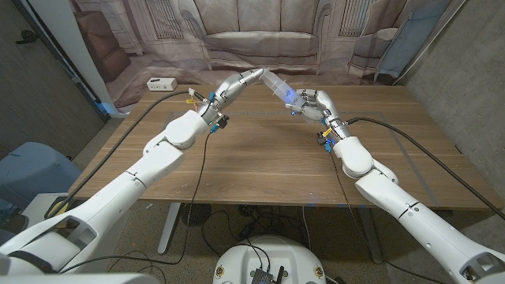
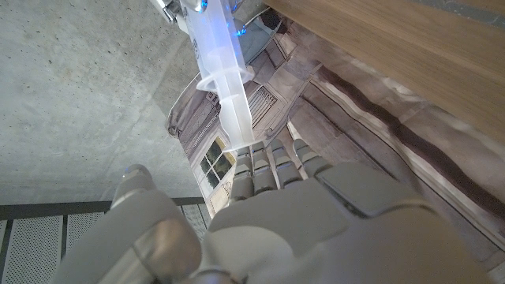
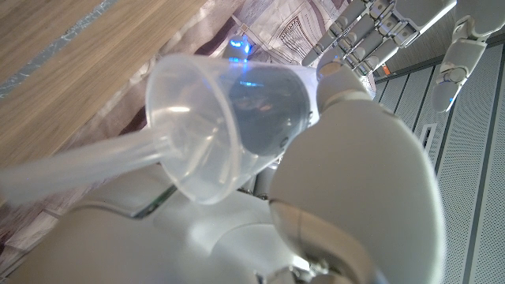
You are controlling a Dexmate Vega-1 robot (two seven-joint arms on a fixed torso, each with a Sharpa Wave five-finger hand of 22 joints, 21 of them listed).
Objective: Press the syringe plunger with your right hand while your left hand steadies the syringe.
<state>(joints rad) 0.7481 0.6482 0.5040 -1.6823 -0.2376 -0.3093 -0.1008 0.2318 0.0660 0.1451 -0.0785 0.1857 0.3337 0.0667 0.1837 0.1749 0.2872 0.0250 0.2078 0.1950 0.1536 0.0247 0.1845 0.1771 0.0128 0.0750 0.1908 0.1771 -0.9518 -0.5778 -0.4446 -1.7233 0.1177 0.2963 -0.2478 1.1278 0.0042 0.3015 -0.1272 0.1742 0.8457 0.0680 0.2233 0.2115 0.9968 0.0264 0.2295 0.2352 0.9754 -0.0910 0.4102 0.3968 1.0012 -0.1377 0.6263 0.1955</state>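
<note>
Both your arms are up over the far middle of the wooden table, and the syringe hangs in the air between the two hands, well off the tabletop. Your right hand has it: the fingers wrap the clear barrel, and the right wrist view puts that wide flared barrel right against the palm with a blue glow inside. Your left hand reaches in from the other side with fingers held straight and together, the fingertips at the end of the thin pale plunger rod. Whether they actually press on it or just meet it, you cannot tell from here; nothing is gripped in that hand.

Around you: a white power strip sits at the table's far left corner, well apart from the work. A dark cable runs across the right side of the table, and another drops off the near edge from your left wrist. A printed backdrop with a sofa stands behind the table. Nothing lies under the syringe.

Hard to read: the head view shows the syringe small and pale against the backdrop, its tip lost in your right hand. The right wrist view blurs the nozzle into a streak.
</note>
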